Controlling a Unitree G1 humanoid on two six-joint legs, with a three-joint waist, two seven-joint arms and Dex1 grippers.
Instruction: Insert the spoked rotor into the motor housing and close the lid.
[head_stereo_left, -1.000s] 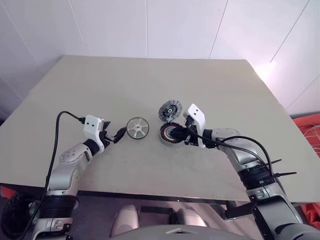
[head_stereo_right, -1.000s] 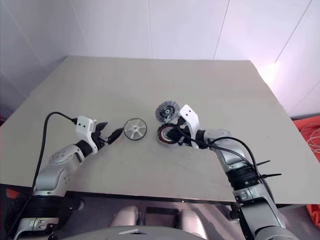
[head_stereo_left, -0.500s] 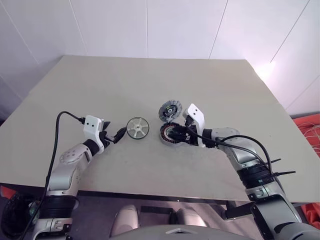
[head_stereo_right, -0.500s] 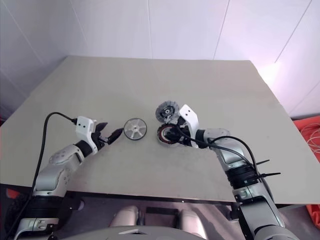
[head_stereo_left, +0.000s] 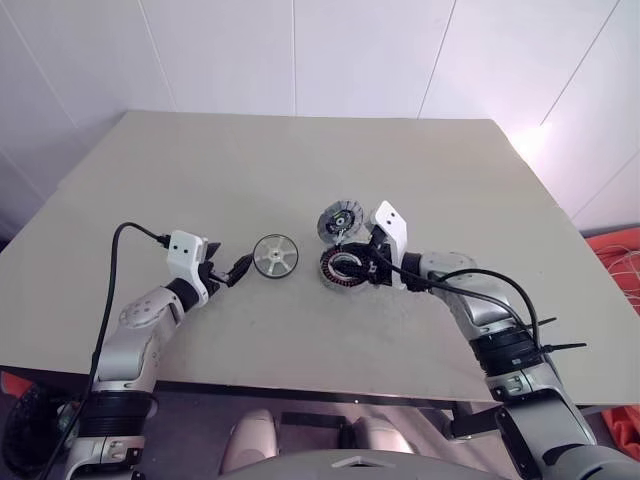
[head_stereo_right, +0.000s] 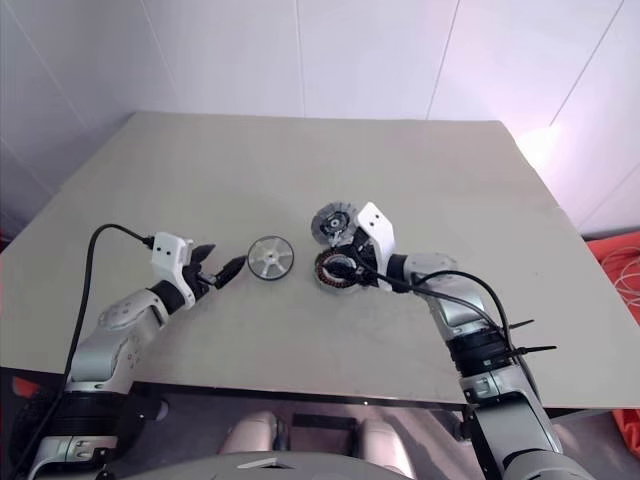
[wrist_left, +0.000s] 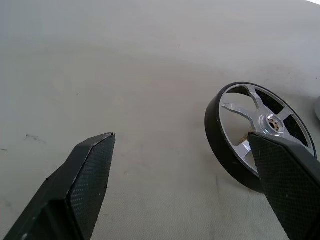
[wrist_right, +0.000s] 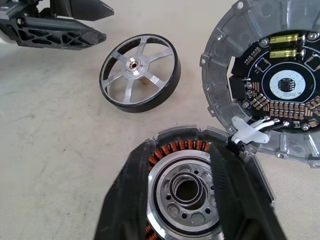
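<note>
**Rotor on the table, housing steadied from the right**

Head views: The spoked rotor (head_stereo_left: 274, 256) is seen lying flat on the table (head_stereo_left: 300, 170), apart from the motor housing (head_stereo_left: 342, 268), which sits to its right with the lid (head_stereo_left: 338, 221) swung open and joined at the housing's far edge. The housing appears to be left open so that the rotor can be dropped in. The left gripper (head_stereo_left: 236, 270) is held just beside the rotor; the right gripper (head_stereo_right: 340, 268) is placed over the housing, probably to steady it.

Left wrist view: The left gripper's fingers (wrist_left: 85, 185) are spread wide and nothing is held between them. The rotor (wrist_left: 260, 135) is seen partly behind one fingertip; contact cannot be told.

Right wrist view: The right gripper's fingers (wrist_right: 127, 200) are set partly open, one on each side over the housing's windings and silver centre (wrist_right: 187, 192). Whether the housing is actually gripped cannot be told. The lid's circuit face (wrist_right: 280, 80) is turned upward.
</note>
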